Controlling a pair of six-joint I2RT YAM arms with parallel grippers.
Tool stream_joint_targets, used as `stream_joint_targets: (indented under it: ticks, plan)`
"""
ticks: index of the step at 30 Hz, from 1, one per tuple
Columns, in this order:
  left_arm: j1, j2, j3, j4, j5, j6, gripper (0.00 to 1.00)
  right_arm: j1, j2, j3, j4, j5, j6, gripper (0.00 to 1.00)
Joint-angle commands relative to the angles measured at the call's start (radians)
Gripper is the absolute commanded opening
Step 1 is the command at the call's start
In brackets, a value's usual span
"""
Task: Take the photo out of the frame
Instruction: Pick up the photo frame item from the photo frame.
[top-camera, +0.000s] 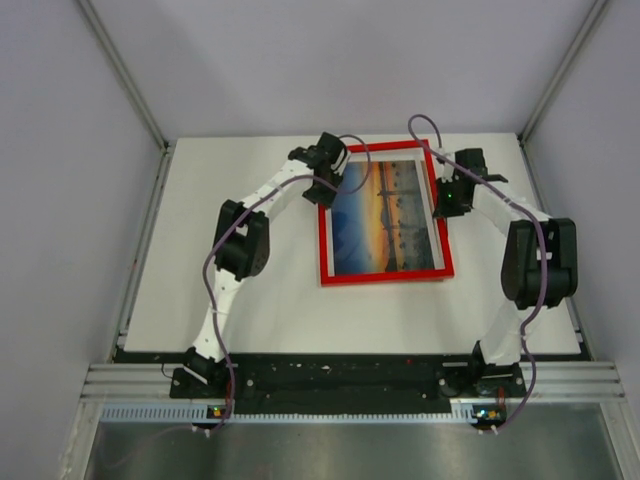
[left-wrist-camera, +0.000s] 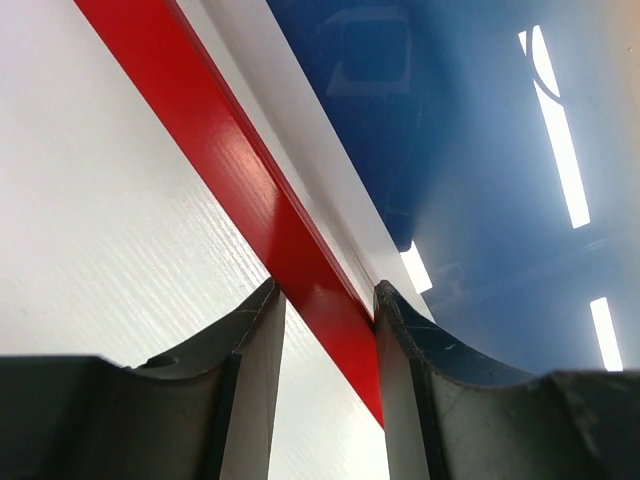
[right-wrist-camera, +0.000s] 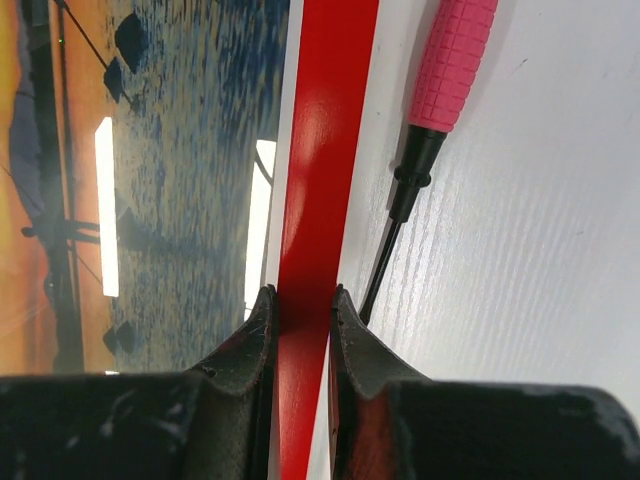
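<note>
White table (top-camera: 250, 300); frame (right-wrist-camera: 315, 200) rail pinched in right claw (right-wrist-camera: 301, 300).

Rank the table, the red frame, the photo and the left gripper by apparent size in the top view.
1. table
2. frame
3. photo, barely smaller than the frame
4. left gripper; it sits nearer the camera, so it may look larger than it is

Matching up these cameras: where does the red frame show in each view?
Top external: the frame, a red rectangle just above centre.
Left wrist: the frame shows as one bar slanting top left to bottom centre.
Right wrist: the frame is one bar straight up the middle.
Shared landmark: the photo, next to the red in all three.
</note>
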Motion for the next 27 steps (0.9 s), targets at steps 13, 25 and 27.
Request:
stream_joint_targets:
  ticks: [13, 25, 27]
  plan:
    - [0.026, -0.184, 0.013, -0.060, -0.059, 0.068, 0.00, 0.111, -0.075, 0.112, -0.057, -0.032, -0.023, 0.00]
    - [0.152, -0.367, -0.174, -0.086, -0.180, 0.128, 0.00, 0.324, 0.053, 0.273, -0.090, -0.059, 0.080, 0.00]
    - [0.179, -0.401, -0.213, -0.087, -0.199, 0.137, 0.00, 0.367, 0.087, 0.306, -0.090, -0.072, 0.106, 0.00]
